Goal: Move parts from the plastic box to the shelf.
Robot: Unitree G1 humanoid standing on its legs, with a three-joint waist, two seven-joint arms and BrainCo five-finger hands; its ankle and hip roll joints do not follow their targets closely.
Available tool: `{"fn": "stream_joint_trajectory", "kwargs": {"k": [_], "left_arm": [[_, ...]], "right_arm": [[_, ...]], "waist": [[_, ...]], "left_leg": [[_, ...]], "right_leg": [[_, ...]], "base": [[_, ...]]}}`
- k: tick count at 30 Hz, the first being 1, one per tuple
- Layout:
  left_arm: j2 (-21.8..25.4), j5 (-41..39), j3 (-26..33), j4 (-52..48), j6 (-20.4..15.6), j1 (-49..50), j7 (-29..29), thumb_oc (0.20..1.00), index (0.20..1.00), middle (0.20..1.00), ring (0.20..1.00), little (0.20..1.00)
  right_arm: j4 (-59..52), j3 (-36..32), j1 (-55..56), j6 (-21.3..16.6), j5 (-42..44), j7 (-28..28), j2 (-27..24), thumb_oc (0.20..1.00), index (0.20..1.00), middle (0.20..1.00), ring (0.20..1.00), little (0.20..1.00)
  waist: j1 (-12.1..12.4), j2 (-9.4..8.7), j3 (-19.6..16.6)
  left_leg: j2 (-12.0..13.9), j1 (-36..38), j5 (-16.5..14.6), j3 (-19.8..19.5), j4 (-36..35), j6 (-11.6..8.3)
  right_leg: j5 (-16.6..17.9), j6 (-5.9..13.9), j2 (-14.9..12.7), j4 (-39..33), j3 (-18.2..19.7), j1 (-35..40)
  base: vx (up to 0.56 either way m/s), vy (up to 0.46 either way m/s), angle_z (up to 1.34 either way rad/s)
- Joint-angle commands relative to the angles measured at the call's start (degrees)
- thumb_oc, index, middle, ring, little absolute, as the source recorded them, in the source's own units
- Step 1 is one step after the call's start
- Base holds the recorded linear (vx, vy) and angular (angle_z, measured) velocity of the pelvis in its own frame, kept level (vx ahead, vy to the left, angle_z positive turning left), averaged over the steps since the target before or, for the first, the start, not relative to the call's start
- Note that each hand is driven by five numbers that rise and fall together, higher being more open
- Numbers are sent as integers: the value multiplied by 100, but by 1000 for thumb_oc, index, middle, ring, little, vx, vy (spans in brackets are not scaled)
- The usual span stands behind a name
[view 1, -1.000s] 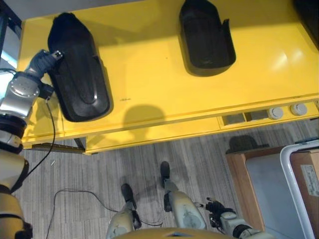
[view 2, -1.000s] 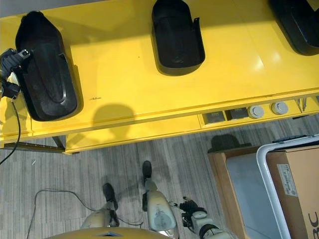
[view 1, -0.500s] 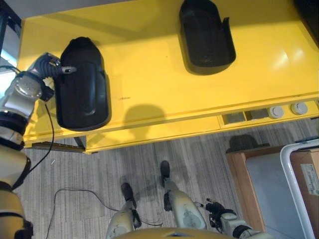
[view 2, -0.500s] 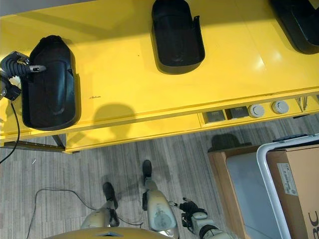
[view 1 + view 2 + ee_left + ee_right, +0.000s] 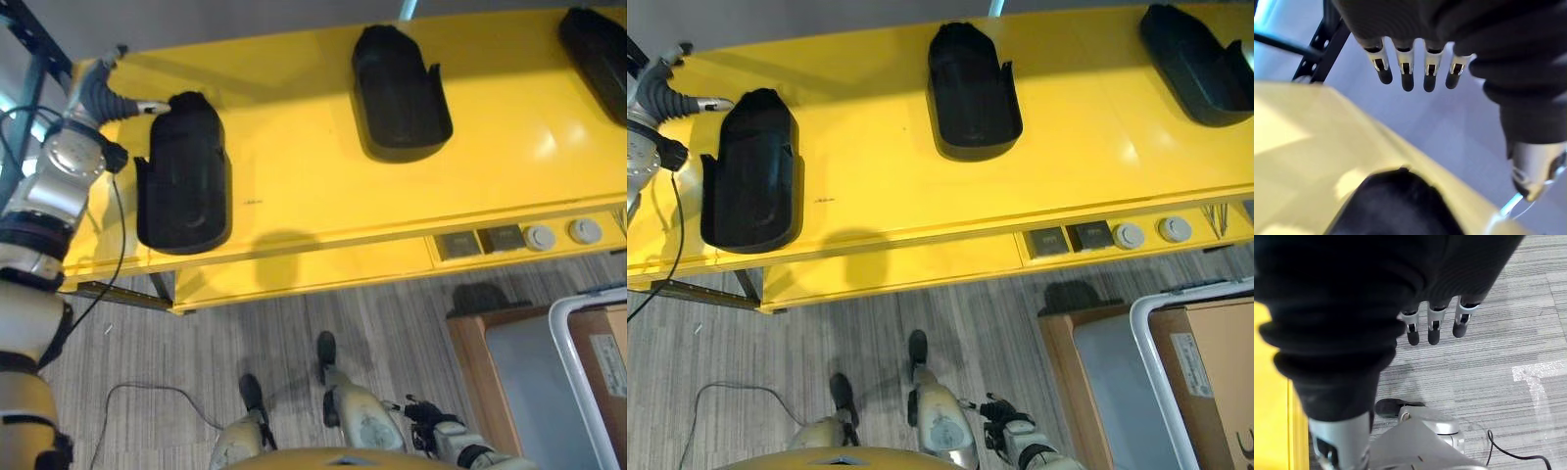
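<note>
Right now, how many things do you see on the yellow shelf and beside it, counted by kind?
Black parts on the yellow shelf: 3, at and
Round knobs on the shelf's front edge: 2
Cardboard boxes on the floor: 1
Total: 6

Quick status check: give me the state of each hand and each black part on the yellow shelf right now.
Left hand: open, fingers straight, at the far end of the left part, holding nothing.
Right hand: open, hanging low over the floor, empty.
Left part: lying flat on the yellow shelf, released.
Middle part: lying on the shelf, untouched.
Right part: lying on the shelf, untouched.
</note>
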Motion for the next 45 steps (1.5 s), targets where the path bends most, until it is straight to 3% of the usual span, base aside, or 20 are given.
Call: {"fn": "stream_joint_trajectory", "kwargs": {"k": [1,7,8,9,10,11,12,13,16,21,26,31,39,45], "left_arm": [[829,397,904,-879,-266,337,790,1000,1000,1000,1000,1000],[574,860,2036,-2574,-385,1909,922,1000,1000,1000,1000,1000],[107,785,2527,-3579,-687,2836,802,1000,1000,1000,1000,1000],[-86,716,2714,-3942,-755,3209,714,736,736,736,736,736],[-506,424,2934,-4556,-894,3944,397,200,200,200,200,200],[-521,422,2988,-4607,-876,4016,379,200,200,200,200,200],[-1119,-80,3005,-5160,-1024,4665,59,200,200,200,200,200],[-1127,-83,3029,-5184,-1013,4692,50,200,200,200,200,200],[-1900,-809,2759,-5697,-1067,5417,-536,200,200,200,200,200],[-2845,-1632,2404,-5818,-830,6236,-929,200,200,200,200,200],[-2831,-1709,2056,-5785,-611,6495,-1234,200,200,200,200,200],[-2899,-1635,1895,-5369,-495,6593,-1144,200,200,200,200,200],[-3019,-1549,1740,-4896,-529,6132,-863,200,200,200,200,200],[-3043,-1395,1833,-4664,-680,5843,-570,200,200,200,200,200]], "right_arm": [[135,34,197,4,-286,-90,88,1000,1000,1000,1000,1000],[173,-44,263,18,-441,-105,124,1000,1000,1000,1000,1000],[169,-135,298,16,-467,-112,206,1000,1000,1000,1000,1000],[175,-156,307,21,-485,-112,230,1000,1000,1000,1000,1000],[228,-238,359,42,-553,-100,267,1000,1000,1000,1000,1000],[226,-218,372,41,-555,-99,253,1000,1000,1000,1000,1000],[298,-199,421,90,-713,-74,302,1000,1000,1000,1000,1000],[297,-190,424,89,-714,-73,294,1000,1000,1000,1000,1000],[334,-90,478,110,-1017,-20,355,1000,1000,1000,1000,1000],[369,-145,643,90,-1116,-12,450,1000,1000,1000,1000,1000],[346,-148,638,71,-1152,-71,477,1000,1000,1000,1000,1000],[178,-194,606,42,-901,-134,503,1000,1000,1000,1000,1000],[153,-54,555,78,-944,-328,405,1000,1000,1000,1000,1000],[113,71,472,55,-867,-385,470,1000,1000,1000,1000,1000]], "waist": [[200,5,-461],[295,-4,-707],[384,-47,-781],[400,-58,-827],[454,-55,-918],[436,-41,-919],[491,-44,-953],[479,-42,-960],[556,-79,-975],[620,-134,-935],[647,-163,-845],[589,-158,-732],[387,-160,-451],[375,-241,-565]], "left_leg": [[285,148,-398,-600,-40,-92],[267,375,-428,-672,-40,-81],[272,544,-499,-703,-40,-70],[258,568,-485,-718,-40,-52],[238,686,-517,-770,-40,-25],[238,703,-522,-770,-40,-24],[221,828,-568,-840,-40,-9],[214,812,-547,-844,-40,-6],[166,817,-526,-952,-40,8],[76,825,-546,-1117,-40,47],[38,764,-532,-1182,-40,64],[44,595,-496,-1104,-40,73],[121,117,-389,-981,-40,39],[226,-225,-349,-858,-40,41]], "right_leg": [[-1011,816,-402,-16,-128,722],[-1092,770,-451,-16,-253,1068],[-1167,753,-472,-16,-307,1277],[-1167,729,-488,-16,-320,1322],[-1207,700,-511,-16,-348,1479],[-1211,702,-511,-16,-349,1496],[-1246,691,-538,-16,-411,1674],[-1230,689,-544,-16,-413,1660],[-1237,653,-616,-16,-572,1803],[-1229,659,-699,-16,-846,1985],[-1212,679,-722,-16,-955,2004],[-1147,704,-712,-16,-887,1799],[-1039,719,-614,-16,-601,1127],[-984,737,-460,-16,-339,603]], "base": [[3,-2,12],[-22,-5,14],[-46,-2,16],[-35,12,7],[-2,16,8],[19,21,7],[-2,6,14],[-1,6,23],[-22,14,23],[-4,20,34],[0,1,21],[-34,5,2],[-56,0,-16],[-48,-20,-30]]}}
